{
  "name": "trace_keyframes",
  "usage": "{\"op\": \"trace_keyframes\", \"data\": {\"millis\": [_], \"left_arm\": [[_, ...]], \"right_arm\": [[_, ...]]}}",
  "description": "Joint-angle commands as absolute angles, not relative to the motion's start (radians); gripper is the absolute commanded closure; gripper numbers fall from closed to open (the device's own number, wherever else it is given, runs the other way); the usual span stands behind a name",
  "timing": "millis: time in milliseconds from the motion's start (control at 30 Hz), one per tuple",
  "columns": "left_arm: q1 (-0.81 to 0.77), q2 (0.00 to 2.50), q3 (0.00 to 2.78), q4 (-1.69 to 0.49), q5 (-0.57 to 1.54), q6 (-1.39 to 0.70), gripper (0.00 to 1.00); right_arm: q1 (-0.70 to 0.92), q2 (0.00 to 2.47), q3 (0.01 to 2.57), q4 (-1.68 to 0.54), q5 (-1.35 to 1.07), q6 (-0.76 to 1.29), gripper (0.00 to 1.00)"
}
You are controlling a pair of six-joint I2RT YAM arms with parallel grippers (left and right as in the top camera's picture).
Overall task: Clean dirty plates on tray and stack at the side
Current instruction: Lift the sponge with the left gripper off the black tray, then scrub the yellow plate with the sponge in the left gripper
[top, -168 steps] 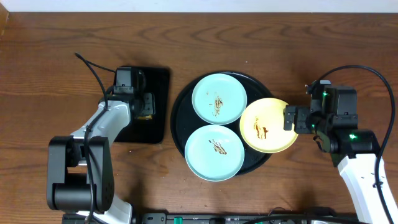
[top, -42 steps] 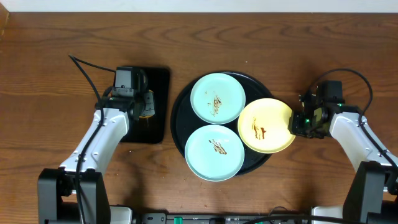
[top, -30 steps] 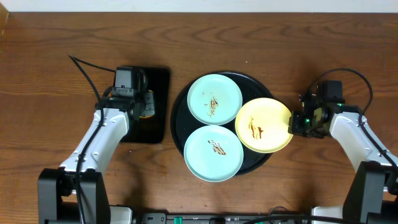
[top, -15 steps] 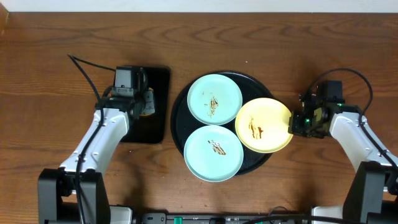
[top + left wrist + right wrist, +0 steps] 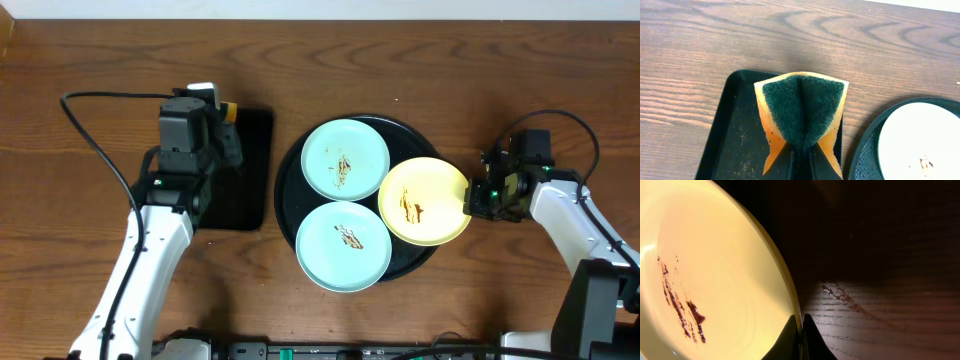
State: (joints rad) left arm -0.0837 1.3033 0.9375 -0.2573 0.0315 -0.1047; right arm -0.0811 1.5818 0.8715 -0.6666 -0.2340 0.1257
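Left hand (image 5: 800,159) with sponge (image 5: 802,115) above small tray (image 5: 732,142), near aqua plate (image 5: 345,158).

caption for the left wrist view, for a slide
Left gripper pinches a folded orange-and-green sponge over the small black tray, a smeared plate on the round tray at right

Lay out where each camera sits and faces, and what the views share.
Overhead: fixed above the table, looking straight down; both arms and the round tray show.
Left wrist: on the left arm, looking down past the left fingers pinching a sponge over the rectangular tray.
Right wrist: on the right arm, low, looking along the right fingers shut on the rim of the yellow plate.
Shared: yellow plate, overhead and right wrist; round tray, overhead and left wrist.
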Motion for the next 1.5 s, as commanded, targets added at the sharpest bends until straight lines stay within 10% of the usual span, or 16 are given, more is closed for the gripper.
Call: {"op": "trace_keyframes", "data": {"millis": [0,1033,1467], "left_arm": [[-0.086,1.293,0.950,-0.253,0.036,-0.106,0.93],[-0.100,1.539,1.141,-0.598,0.300,-0.148,0.93],[-0.464,1.574,1.176,-0.416,0.367,-0.205,0.92]], "right_arm": [[-0.086,1.587,0.888,-0.666,-0.237,0.126,0.99],[-0.086,1.587,0.888,-0.670,-0.237,0.126,0.99],[-0.086,1.587,0.888,-0.669,-0.237,0.126,0.99]]}}
